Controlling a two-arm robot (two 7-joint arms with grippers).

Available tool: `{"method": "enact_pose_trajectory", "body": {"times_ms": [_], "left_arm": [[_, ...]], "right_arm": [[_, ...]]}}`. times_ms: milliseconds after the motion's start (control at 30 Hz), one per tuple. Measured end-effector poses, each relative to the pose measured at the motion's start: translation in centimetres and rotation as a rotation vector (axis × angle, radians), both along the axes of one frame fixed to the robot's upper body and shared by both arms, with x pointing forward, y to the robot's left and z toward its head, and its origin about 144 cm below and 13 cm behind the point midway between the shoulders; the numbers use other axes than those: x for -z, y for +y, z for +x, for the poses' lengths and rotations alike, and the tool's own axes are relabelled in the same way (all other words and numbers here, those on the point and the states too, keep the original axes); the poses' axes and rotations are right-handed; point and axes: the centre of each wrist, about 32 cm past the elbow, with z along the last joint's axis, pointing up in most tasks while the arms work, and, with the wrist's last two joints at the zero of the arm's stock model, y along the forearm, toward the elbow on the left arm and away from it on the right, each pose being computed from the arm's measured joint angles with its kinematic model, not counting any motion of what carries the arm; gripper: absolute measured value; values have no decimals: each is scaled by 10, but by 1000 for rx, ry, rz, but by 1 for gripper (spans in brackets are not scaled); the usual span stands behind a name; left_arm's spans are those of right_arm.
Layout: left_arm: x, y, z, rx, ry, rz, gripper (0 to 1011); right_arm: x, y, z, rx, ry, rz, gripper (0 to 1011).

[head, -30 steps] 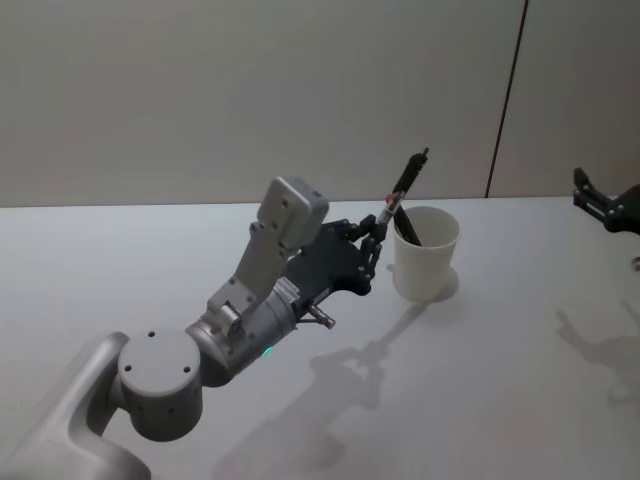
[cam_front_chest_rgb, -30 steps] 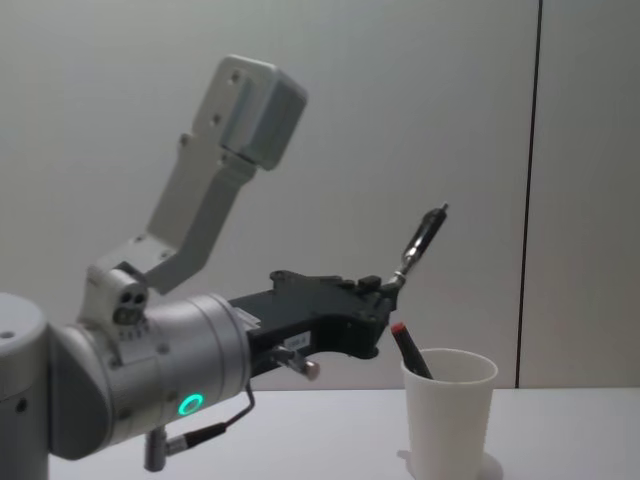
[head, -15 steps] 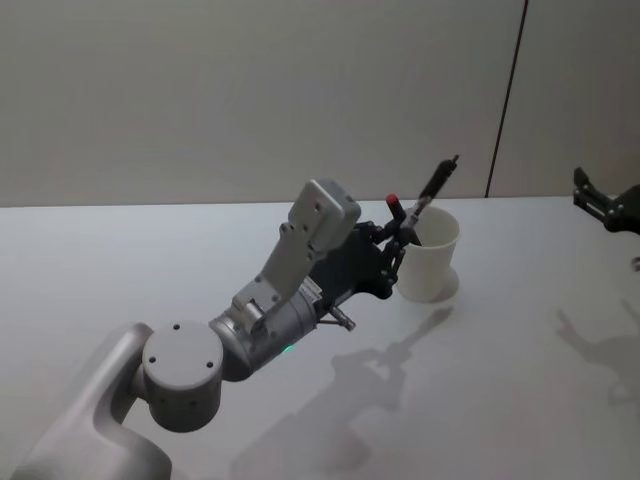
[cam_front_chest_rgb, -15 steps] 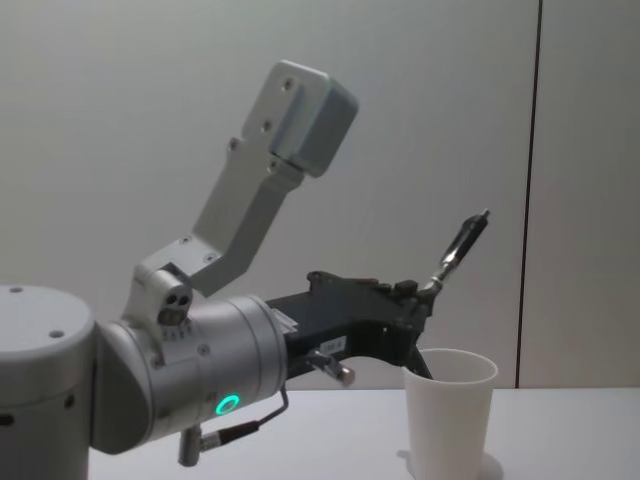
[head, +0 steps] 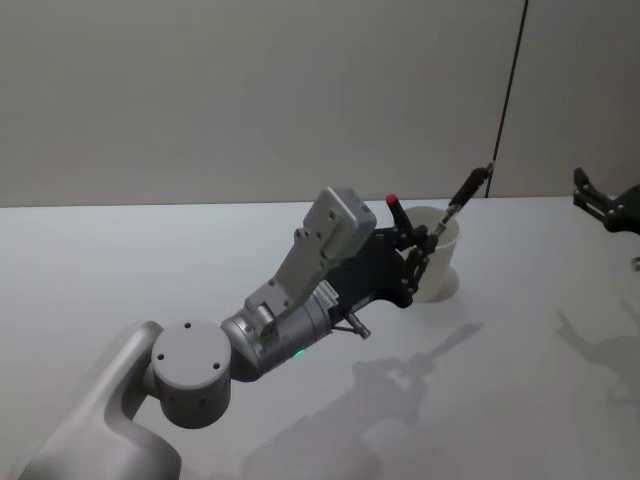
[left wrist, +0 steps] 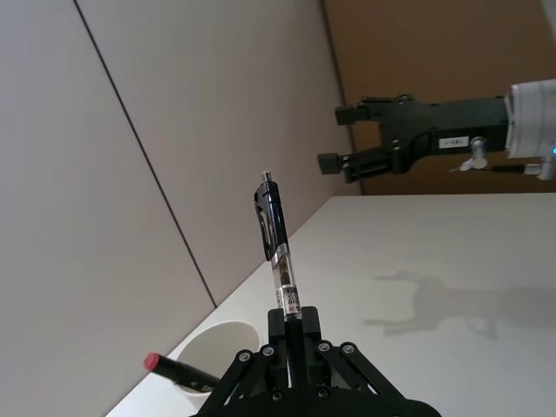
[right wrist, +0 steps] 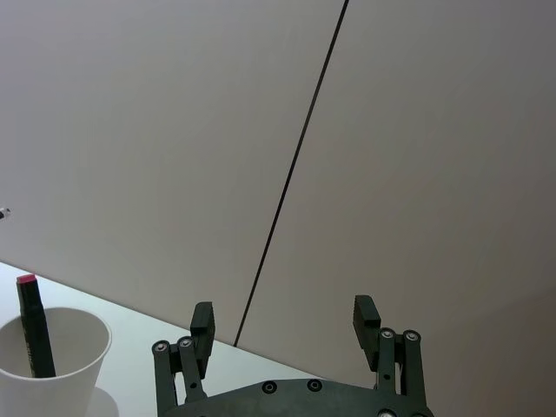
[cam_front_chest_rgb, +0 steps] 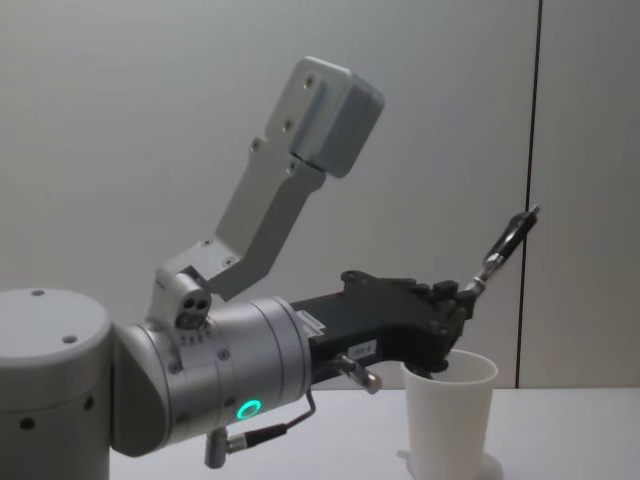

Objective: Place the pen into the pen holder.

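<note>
Pen clamped between left jaws, tilted above pen holder rim.

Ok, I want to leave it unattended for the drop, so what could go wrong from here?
The left gripper holds the pen near its lower end, tilted above the pen holder; released so, it might tip out over the rim. The gripper sits close to that rim and could nudge the holder. The red-capped marker inside may block the pen. The right gripper is parked at the right, open.

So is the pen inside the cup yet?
Not yet: the left gripper holds the pen slanted above the pen holder, wholly outside it.
</note>
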Motion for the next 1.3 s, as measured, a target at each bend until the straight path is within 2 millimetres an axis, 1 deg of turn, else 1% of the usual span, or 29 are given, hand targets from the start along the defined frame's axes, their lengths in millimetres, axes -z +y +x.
{"method": "enact_pose_trajectory", "body": {"times_ms": [533, 1300], "left_arm": [[2, -2, -2, 108, 7, -25, 114], [-1, -4, -4, 150, 11, -22, 114]], "right_arm": [[0, 0, 0, 0, 0, 0, 1002], [0, 0, 0, -2, 2, 3, 1002]]}}
